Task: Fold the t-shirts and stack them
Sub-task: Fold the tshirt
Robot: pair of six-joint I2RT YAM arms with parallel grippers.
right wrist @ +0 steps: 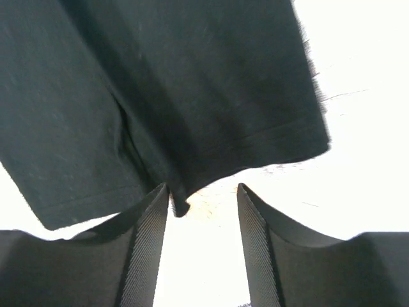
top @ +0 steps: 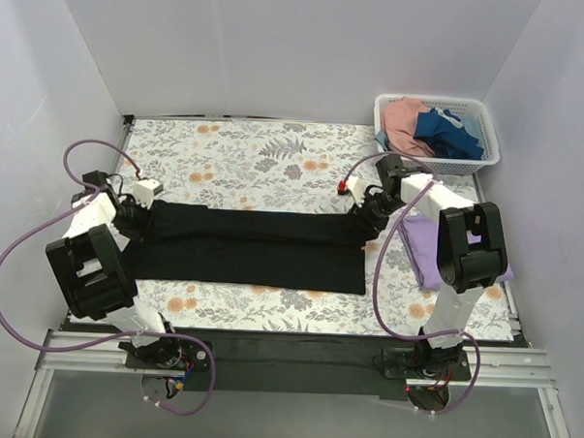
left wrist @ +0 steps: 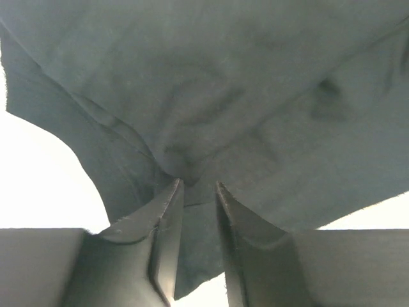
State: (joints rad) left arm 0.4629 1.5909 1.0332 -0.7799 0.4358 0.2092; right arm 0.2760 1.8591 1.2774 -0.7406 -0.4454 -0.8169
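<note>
Floral table cover under everything. L gripper: fingers opening at a bunched ridge of the black t-shirt, cloth puckering just past the tips. R gripper: fingers spread, hem corner brushing one tip, prob. nothing clamped. Shirt runs as a long band btwn both. Light, limp, will sag & slip, so grab doubled hem edges, not mid-panel. Lavender t-shirt just beside R fingers; basket beyond w/ pink t-shirt & dark blue t-shirt.
</note>
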